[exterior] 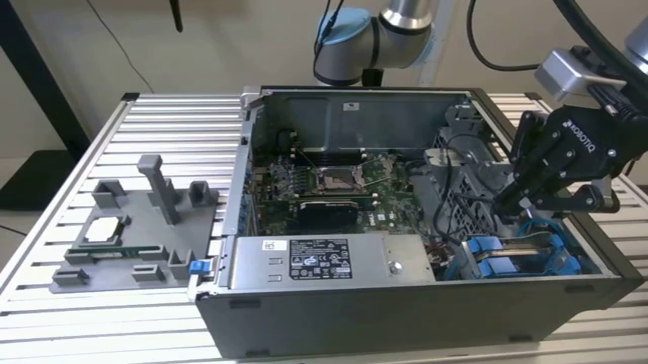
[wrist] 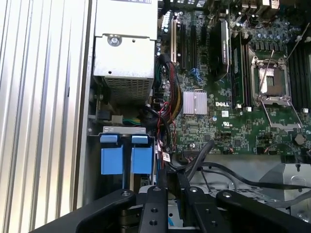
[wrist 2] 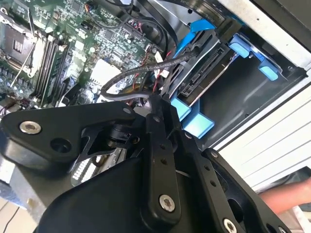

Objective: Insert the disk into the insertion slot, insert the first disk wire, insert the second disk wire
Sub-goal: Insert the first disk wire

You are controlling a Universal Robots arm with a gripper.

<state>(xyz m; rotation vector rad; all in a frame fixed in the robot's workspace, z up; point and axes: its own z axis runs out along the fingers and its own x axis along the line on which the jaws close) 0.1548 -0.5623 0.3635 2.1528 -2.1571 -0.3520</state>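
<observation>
Pinched black disk wire in gripper, clenched tight. Noted disk seated in insertion slot, near corner of case, exterior view's right. Found disk's connector edge just beyond fingertips, facing them.

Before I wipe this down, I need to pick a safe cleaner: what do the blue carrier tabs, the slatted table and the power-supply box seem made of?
Blue carrier tabs: probably moulded plastic, uniform colour, dull sheen. Slatted table: likely bare aluminium profiles, satin silver with straight grooves; steel is possible. Power-supply box: grey sheet metal, matte, with a perforated vent face and a white paper-like label.
</observation>
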